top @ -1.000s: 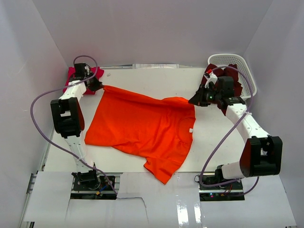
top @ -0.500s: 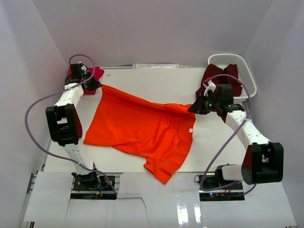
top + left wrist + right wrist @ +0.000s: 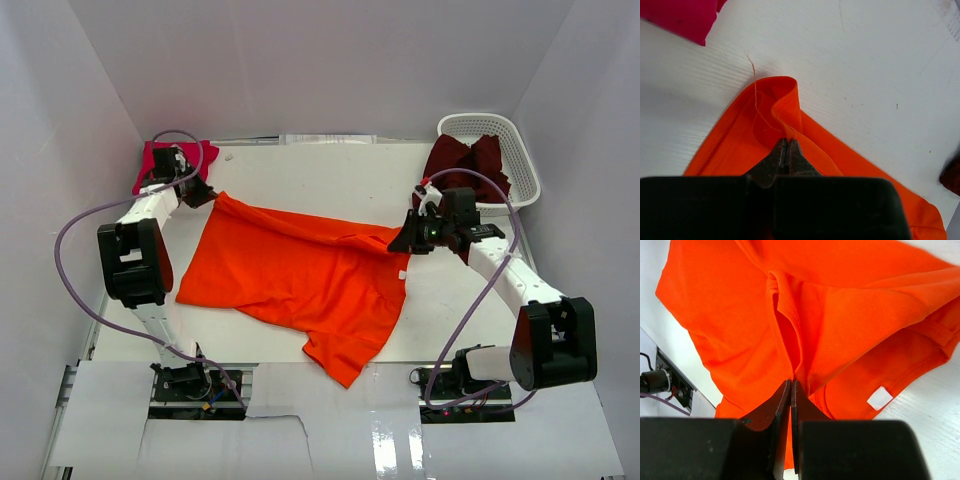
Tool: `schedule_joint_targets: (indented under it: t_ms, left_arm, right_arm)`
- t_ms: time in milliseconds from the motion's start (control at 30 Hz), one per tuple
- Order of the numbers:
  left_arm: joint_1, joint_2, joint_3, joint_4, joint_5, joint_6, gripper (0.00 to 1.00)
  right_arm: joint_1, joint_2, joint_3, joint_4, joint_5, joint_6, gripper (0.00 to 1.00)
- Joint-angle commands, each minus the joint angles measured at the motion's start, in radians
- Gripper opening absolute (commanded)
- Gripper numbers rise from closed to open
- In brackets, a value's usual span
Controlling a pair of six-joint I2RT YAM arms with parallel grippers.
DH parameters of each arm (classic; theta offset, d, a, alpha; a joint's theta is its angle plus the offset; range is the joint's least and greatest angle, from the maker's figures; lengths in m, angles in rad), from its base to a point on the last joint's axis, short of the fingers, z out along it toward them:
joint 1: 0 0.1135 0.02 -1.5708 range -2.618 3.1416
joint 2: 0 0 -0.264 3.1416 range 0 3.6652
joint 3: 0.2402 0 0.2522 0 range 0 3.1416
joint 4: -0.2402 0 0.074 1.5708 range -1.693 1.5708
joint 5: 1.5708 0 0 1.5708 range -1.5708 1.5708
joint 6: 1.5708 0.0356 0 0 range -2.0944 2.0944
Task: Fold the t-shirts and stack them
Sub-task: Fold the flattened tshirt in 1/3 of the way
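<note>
The orange tee (image 3: 300,275) lies spread over the middle of the bench (image 3: 330,170), bright and creased, with a ridge drawn between the hands. The left hand (image 3: 788,142) is clenched on its far-left hem corner. The right hand (image 3: 791,385) is clenched on a fold near the collar. Only the left wrist view shows a loose thread (image 3: 754,80). The right wrist view shows a plain white tag (image 3: 880,398). A pink tee (image 3: 160,160) lies far left, and a maroon tee (image 3: 465,160) drapes over the basket (image 3: 525,165) far right.

L arm (image 3: 150,206), R arm (image 3: 506,270): white links, blk joints | 1 lilac cable (image 3: 60,245) each | blk L pincer (image 3: 788,142), R pincer (image 3: 790,386)
</note>
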Motion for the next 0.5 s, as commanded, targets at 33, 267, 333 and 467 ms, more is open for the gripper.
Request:
schedule_joint_targets:
  t_ms: [33,267,333,467]
  left_arm:
    - [0.008,-0.078,-0.032,0.02,-0.012,0.007,0.0]
    - [0.012,-0.095,-0.09,0.023,-0.032,0.018,0.0]
    - [0.014,-0.107,-0.123,0.029,-0.056,0.016,0.0]
    - [0.026,-0.105,-0.16,0.034,-0.053,0.006,0.0]
  right_arm:
    - [0.018,-0.008,-0.026,-0.021,-0.003,0.002,0.08]
    - [0.041,0.01,-0.071,-0.073,0.017,0.005,0.08]
    - [0.05,0.016,-0.091,-0.084,0.029,0.016,0.08]
    - [0.07,0.035,-0.124,-0.099,0.038,0.031,0.08]
